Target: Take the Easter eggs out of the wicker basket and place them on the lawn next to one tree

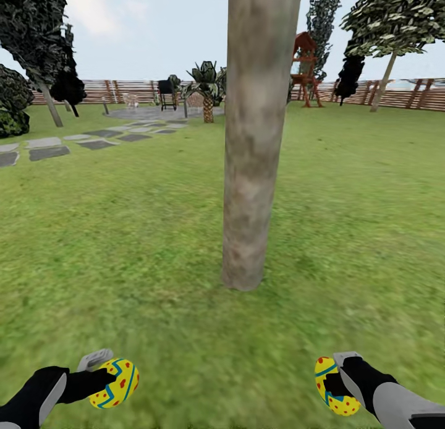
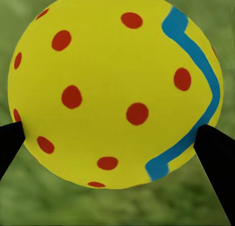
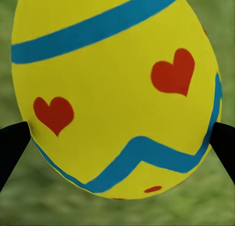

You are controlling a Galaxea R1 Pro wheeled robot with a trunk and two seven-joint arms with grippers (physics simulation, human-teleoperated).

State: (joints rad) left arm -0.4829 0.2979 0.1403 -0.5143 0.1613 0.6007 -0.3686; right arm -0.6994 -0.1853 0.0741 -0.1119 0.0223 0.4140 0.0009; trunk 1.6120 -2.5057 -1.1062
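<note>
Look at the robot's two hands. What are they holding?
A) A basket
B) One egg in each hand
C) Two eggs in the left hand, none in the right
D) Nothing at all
B: the left hand is shut on one yellow egg and the right hand on another egg, in front of the tree trunk.

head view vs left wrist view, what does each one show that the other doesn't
Head view alone: the tree trunk rising from the lawn, the fence, stepping stones, and the right gripper shut on a second Easter egg. Left wrist view alone: close detail of the egg's red dots and blue zigzag, with the dark jaws pressed on either side. Both: the left gripper shut on its Easter egg above grass.
</note>
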